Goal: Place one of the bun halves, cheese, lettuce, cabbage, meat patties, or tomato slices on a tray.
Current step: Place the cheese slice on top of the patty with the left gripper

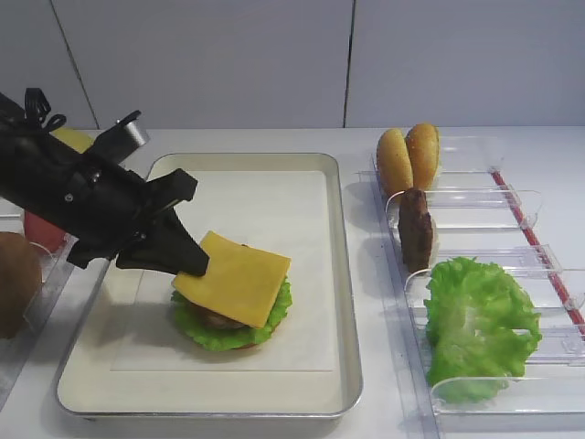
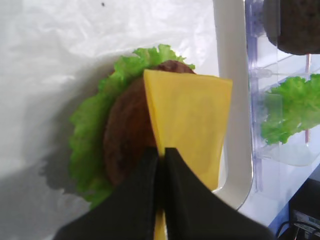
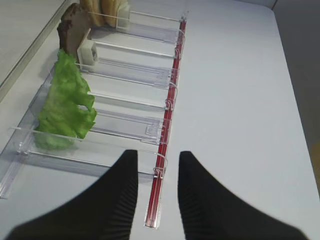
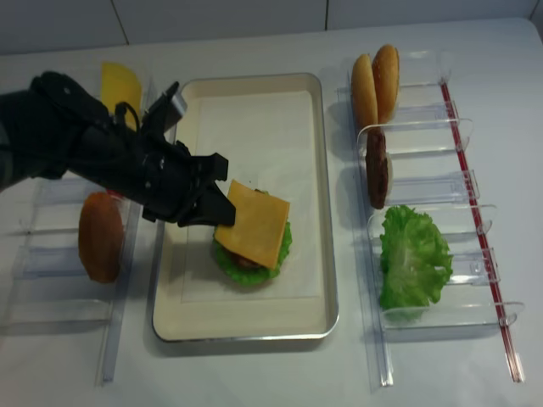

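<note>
Left wrist view: black left claw (image 2: 161,155) pinched shut on one edge of the thin yellow-orange square cheese slice (image 2: 192,122), slice reaching forward from the tips over a dark brown round meat patty (image 2: 125,135) on ruffled green lettuce (image 2: 87,145). Seen from the exterior high view, cheese (image 1: 235,277) tilted, far edge seemingly resting on the stack, inside the shallow cream metal tray (image 1: 338,274) lined with white paper. Right claw (image 3: 157,172) parted, holding nothing, on the near side of a clear plastic holder (image 3: 125,125) on the white table (image 3: 240,100).
</note>
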Robot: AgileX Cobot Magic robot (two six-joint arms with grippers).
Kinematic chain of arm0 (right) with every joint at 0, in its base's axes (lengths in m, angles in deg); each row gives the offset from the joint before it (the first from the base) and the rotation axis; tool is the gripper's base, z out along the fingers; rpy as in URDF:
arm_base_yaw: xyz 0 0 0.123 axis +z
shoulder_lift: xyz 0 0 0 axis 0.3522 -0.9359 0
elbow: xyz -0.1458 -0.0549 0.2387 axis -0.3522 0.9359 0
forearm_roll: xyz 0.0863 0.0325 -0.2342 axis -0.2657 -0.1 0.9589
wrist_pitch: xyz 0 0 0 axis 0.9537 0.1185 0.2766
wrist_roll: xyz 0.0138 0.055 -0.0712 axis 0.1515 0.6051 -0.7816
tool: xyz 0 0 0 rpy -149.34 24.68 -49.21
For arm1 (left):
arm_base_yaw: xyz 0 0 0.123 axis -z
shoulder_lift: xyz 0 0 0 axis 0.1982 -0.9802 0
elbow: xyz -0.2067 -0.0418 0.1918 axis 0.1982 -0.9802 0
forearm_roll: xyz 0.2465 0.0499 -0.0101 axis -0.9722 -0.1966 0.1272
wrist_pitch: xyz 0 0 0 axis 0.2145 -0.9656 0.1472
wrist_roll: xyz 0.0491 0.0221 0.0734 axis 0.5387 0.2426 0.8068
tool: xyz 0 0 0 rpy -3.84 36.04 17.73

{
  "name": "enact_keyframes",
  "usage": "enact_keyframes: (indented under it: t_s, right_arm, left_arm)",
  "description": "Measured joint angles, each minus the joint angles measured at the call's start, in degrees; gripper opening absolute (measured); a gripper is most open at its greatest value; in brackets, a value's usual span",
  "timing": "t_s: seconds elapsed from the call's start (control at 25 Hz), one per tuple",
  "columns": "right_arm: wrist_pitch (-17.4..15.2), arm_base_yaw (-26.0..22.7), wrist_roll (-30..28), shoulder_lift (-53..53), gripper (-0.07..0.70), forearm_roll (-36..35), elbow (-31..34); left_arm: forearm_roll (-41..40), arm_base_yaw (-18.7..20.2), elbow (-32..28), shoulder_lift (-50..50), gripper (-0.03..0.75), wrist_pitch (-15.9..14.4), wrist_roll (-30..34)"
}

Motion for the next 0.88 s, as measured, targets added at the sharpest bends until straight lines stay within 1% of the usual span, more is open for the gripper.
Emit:
enact_keyframes:
  t_s: [0.44,0.52,0.76,0.88]
  right_arm:
    - [0.0,0.0,0.0,0.0,0.245,0.0,0.0]
    - [0.0,0.0,0.0,0.0,0.245,0.0,0.0]
    - [0.0,0.0,0.0,0.0,0.245,0.0,0.0]
    - [0.0,0.0,-0.1,0.0,0.245,0.0,0.0]
  left_arm:
    - [0.0,0.0,0.0,-0.3,0.005,0.3,-0.1]
    - [0.0,0.0,0.0,-0.3,0.032,0.3,-0.1]
    - [-0.1,0.0,0.0,-0.3,0.194,0.3,-0.3]
    - [-0.1,0.0,0.0,-0.3,0.243,0.2,-1.0]
